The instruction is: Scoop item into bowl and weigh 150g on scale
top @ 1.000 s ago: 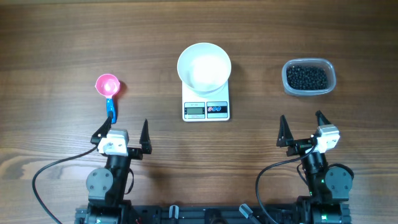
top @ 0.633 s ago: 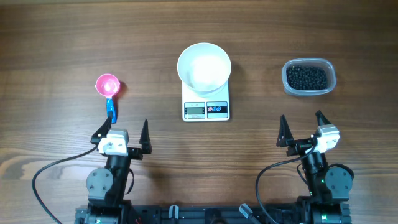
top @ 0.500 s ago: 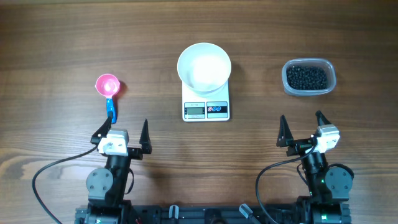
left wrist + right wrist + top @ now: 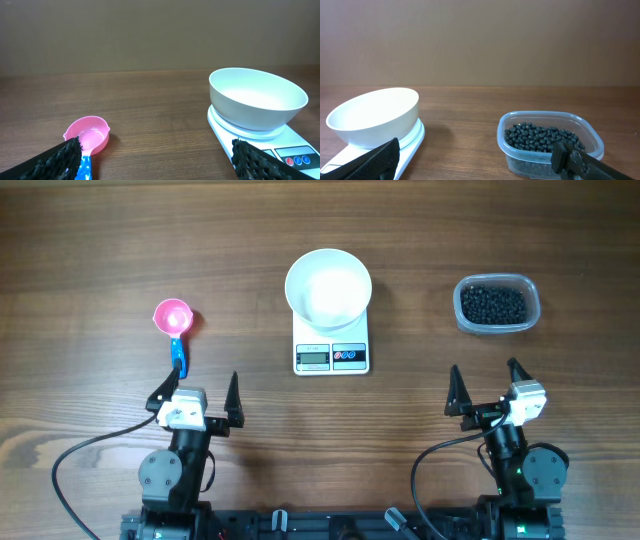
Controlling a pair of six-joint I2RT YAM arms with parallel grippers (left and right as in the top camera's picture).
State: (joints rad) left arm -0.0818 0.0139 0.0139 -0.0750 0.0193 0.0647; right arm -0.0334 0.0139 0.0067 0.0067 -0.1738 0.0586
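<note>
Black beans [image 4: 492, 304] roll loosely; hold the scoop [image 4: 172, 317] by its blue handle [image 4: 178, 357]. Now the left tool [image 4: 198, 380] and right tool [image 4: 483, 370] stand released

The scale [image 4: 331, 356] is showing a readout too small to read from overhead, and the bowl [image 4: 328, 287] is covering its far half. In the left wrist view the scale is running off the right and lower edges, with one finger of the left gripper [image 4: 156, 146] masking its display (only the buttons are peeking out). The scoop [image 4: 87, 136] is losing its blue handle past the lower edge. In the right wrist view a finger of the right gripper [image 4: 476, 147] is hiding the tub [image 4: 506, 150] at its near right corner.
</note>
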